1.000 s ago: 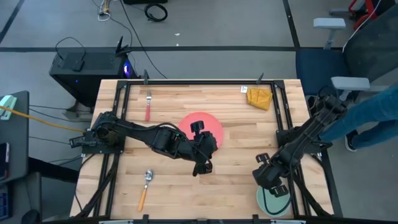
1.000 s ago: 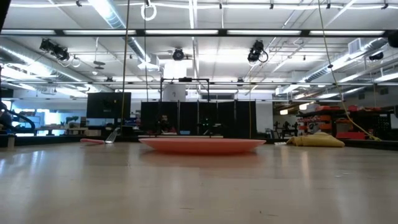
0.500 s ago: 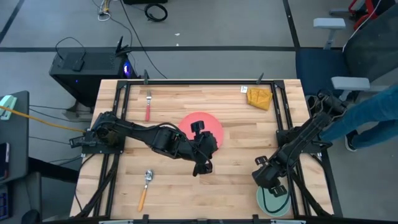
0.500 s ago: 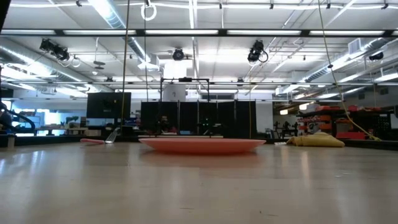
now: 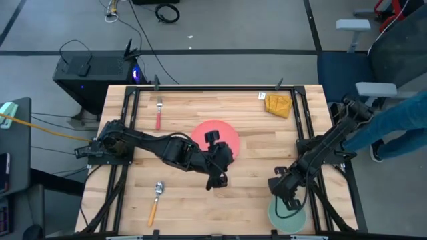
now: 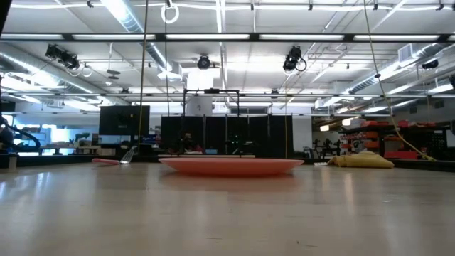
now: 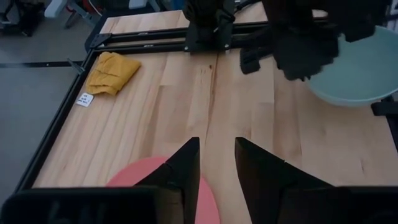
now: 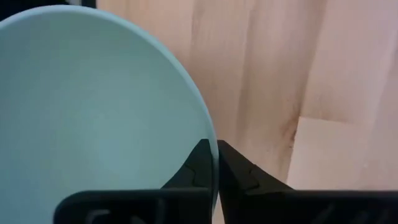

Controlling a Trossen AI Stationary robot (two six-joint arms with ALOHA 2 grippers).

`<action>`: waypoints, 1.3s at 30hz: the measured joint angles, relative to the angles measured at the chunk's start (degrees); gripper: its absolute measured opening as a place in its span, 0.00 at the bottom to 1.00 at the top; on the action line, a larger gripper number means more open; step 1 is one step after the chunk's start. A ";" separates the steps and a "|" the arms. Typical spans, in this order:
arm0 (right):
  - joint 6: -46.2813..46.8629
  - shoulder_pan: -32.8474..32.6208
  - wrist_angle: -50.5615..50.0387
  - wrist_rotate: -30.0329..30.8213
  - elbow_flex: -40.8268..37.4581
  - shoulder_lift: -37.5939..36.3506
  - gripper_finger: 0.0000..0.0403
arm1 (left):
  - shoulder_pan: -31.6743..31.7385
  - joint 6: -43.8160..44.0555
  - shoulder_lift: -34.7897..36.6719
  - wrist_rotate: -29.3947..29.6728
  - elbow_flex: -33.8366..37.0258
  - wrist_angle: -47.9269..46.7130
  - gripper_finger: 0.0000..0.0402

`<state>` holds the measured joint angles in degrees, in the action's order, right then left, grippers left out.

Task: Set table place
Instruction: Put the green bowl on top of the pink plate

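A round pink plate (image 5: 217, 135) lies flat in the middle of the wood table (image 5: 253, 190); the low view shows the plate (image 6: 231, 166) edge-on. My left gripper (image 5: 230, 155) hovers open at the plate's near rim (image 7: 155, 177), pointing toward the table's right edge. A pale-teal bowl (image 5: 287, 215) sits near the front right corner, and my right gripper (image 5: 283, 195) is shut on it. The orange-handled spoon (image 5: 155, 200) lies flat at the near left. The red-handled fork (image 5: 159, 113) lies flat at the far left. My right gripper pinches the bowl's rim (image 8: 208, 134) on its far side, one finger inside the bowl and one outside. The fingers (image 8: 199, 163) come from above, slanting down toward the near edge. Whether the bowl (image 7: 364, 65) is lifted or rests on the table I cannot tell.
A crumpled yellow cloth (image 5: 278, 103) lies at the far right corner by a small white label (image 7: 84, 99). Black rails (image 5: 303, 120) run along the table's left and right sides. A person's leg in jeans (image 5: 400, 123) and chairs stand beyond the right edge.
My right gripper has shut on the bowl's rim and moved a little toward the table's left. The bowl has shifted with it toward the left.
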<state>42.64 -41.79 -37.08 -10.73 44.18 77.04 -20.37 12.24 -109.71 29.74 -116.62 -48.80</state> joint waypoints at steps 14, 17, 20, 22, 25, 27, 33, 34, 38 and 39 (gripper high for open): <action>-5.72 22.05 -9.57 6.83 13.20 -6.12 0.01 | -1.13 9.11 7.95 0.28 0.04 -11.00 0.28; -13.14 30.29 -10.10 4.52 17.34 -3.25 0.01 | -1.02 11.21 10.00 0.44 0.02 -13.37 0.28; -19.48 38.45 -10.17 0.75 21.49 0.64 0.01 | -1.01 12.65 11.79 0.60 0.02 -14.60 0.27; -22.51 43.13 -10.17 -0.46 24.32 3.73 0.01 | -0.91 12.68 12.84 0.75 0.02 -14.93 0.27; -27.29 48.85 -10.73 -1.18 29.02 8.96 0.01 | -0.67 12.68 13.72 1.18 0.00 -14.94 0.27; -30.42 51.70 -11.69 -1.11 32.28 12.93 0.01 | -0.31 12.70 13.87 1.18 0.00 -15.00 0.27; -36.56 56.22 -13.22 -1.33 42.70 24.92 0.01 | 1.07 12.68 13.86 1.22 0.00 -15.20 0.27; -37.09 56.77 -13.57 -1.33 44.08 26.73 0.01 | 1.32 12.68 13.83 1.22 0.00 -15.54 0.27; -38.75 58.23 -14.27 -1.19 48.23 32.71 0.01 | 2.05 12.69 13.73 1.22 0.00 -15.85 0.27; -39.18 58.44 -14.24 -1.01 48.73 33.93 0.01 | 2.23 12.70 13.73 1.22 0.00 -15.86 0.27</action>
<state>3.46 16.66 -51.32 -11.74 92.91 110.97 -18.15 24.95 -95.98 30.96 -116.62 -64.66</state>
